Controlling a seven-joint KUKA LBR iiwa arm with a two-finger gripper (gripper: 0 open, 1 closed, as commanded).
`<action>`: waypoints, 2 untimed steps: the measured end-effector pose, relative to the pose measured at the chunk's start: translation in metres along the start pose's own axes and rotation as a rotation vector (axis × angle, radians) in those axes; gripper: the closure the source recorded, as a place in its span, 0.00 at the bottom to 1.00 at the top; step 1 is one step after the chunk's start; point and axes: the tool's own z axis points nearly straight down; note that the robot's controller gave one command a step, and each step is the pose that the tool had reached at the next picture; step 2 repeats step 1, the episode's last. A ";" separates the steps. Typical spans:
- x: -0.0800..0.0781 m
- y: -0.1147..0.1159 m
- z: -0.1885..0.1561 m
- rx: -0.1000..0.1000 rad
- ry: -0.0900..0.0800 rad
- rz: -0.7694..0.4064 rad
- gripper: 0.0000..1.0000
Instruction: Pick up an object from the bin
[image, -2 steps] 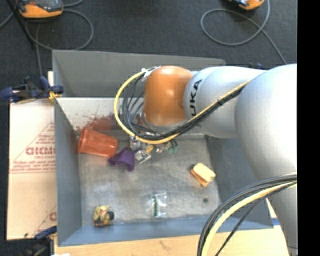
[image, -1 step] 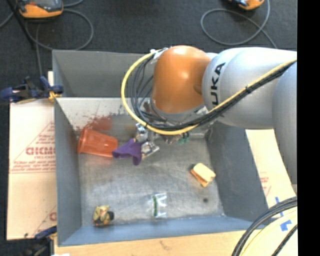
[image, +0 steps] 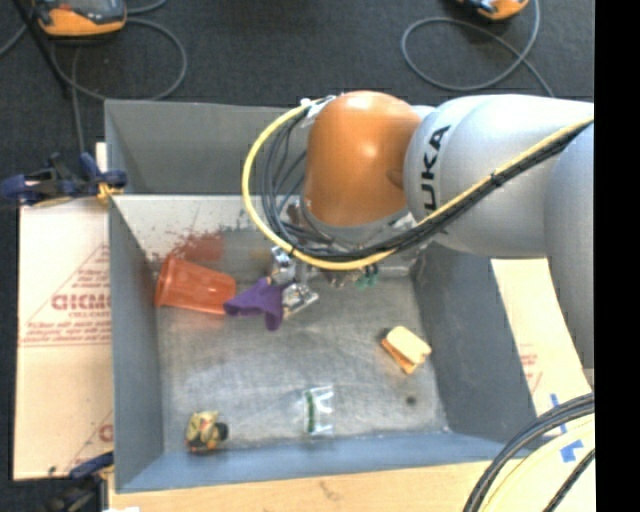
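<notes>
My gripper (image: 291, 287) pokes out below the arm's orange cover, at the back middle of the bin floor. Its metal fingertips sit right at the right end of a purple toy figure (image: 256, 300) lying flat. Whether the fingers close on the toy is hidden from this angle. Just left of the purple toy, an orange translucent cup (image: 190, 286) lies on its side against the left wall.
A tan sponge-like block (image: 405, 349) lies to the right on the floor. A clear plastic piece with green marks (image: 319, 410) rests near the front wall. A small yellow-and-black ball (image: 206, 431) sits in the front left corner. The arm covers the back right.
</notes>
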 end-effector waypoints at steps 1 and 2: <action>-0.003 -0.008 -0.039 -0.001 0.007 -0.052 1.00; -0.003 -0.008 -0.039 -0.001 0.007 -0.052 1.00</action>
